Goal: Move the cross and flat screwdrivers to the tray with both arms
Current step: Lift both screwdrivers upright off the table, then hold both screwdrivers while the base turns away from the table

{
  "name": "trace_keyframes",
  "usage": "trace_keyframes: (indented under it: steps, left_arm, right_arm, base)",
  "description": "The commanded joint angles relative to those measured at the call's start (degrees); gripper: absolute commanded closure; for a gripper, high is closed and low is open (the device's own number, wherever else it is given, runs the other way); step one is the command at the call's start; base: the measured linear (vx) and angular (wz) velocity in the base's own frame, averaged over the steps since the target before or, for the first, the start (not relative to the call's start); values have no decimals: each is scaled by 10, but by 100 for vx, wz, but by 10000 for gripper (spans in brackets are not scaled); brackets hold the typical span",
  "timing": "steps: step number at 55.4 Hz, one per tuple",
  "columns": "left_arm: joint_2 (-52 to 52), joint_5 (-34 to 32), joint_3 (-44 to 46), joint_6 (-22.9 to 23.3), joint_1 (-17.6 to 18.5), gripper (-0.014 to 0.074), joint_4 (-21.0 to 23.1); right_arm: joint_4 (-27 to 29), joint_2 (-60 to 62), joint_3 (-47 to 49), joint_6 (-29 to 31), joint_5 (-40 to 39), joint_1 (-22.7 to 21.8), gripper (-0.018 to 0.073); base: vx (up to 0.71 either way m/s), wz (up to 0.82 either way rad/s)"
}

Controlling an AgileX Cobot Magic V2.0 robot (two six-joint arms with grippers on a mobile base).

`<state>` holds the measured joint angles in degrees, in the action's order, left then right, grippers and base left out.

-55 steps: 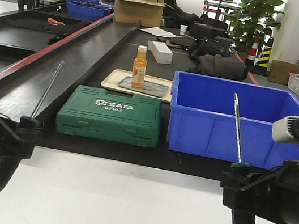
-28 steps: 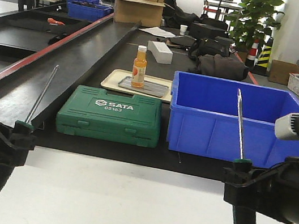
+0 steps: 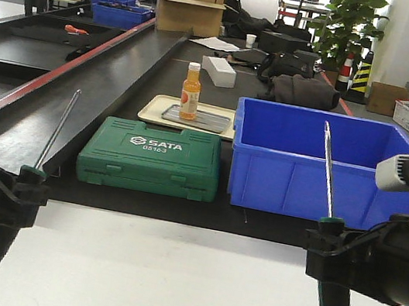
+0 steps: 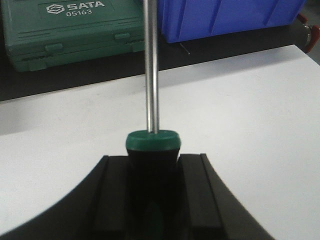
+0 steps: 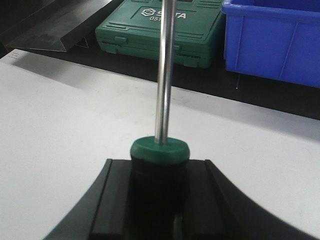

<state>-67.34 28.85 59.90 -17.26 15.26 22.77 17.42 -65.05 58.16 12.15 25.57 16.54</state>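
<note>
The front view faces forward from well short of the green case (image 3: 150,157). Both wrist views face that case too, closer, from its near side; all three share it.

The left gripper (image 3: 15,196) sits low, jaws clamped on the handle of the left screwdriver (image 3: 50,135), shaft rising ahead of the claw. The right gripper (image 3: 329,252) sits level with it, clamped likewise on the right screwdriver (image 3: 327,173).
</note>
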Motion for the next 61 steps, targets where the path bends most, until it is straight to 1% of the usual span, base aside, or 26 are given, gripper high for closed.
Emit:
trace_keyframes:
  steps: [1,26,61]
  left_arm:
    - [15,-43,18,6,3,595,11]
    - [14,-44,18,6,3,594,11]
    - [14,-44,18,6,3,594,11]
  right_arm:
    - [3,14,19,3,-50,0,567]
    - [3,14,19,3,-50,0,567]
    - [3,14,19,3,-50,0,567]
  base:
    - [0,0]
    - [-3,-5]
    - [-17,-24]
